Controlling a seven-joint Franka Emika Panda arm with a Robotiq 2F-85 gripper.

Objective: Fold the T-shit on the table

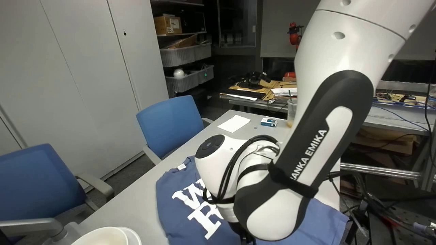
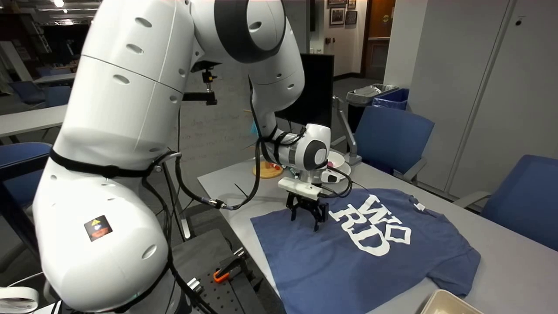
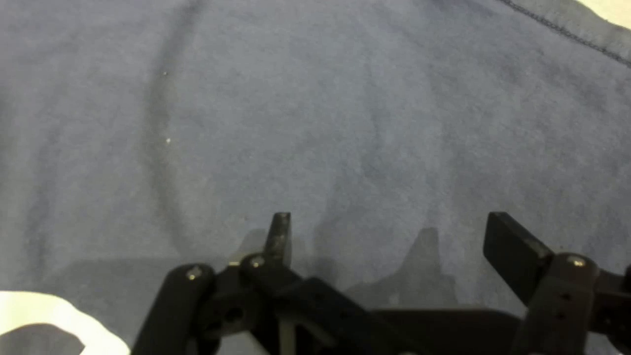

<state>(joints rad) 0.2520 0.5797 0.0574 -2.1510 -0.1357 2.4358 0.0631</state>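
Note:
The T-shit [image 2: 340, 270], dark blue with white block letters, lies spread out on the pale grey table [image 2: 514, 248] in both exterior views. Its collar, with a white tag, points toward the chairs, and one short sleeve [image 2: 457, 272] shows at the near right. The far sleeve cannot be made out. My gripper [image 2: 304, 223] points down over the cloth beside the letters, toward the hem. In the wrist view the gripper [image 3: 389, 217] is wide open, with only flat fabric beneath the gap. Shadows fall on the cloth below the fingers; whether the tips touch it I cannot tell.
A beige container [image 2: 449, 304] stands near the sleeve. White dishes [image 2: 343, 168], a wooden disc [image 2: 267, 170] and a monitor [image 2: 314, 96] are at the far end. White paper [image 1: 234, 124], a small box [image 1: 269, 122] and a cup [image 1: 291, 114] occupy the opposite end. Blue chairs [image 1: 170, 126] line one side.

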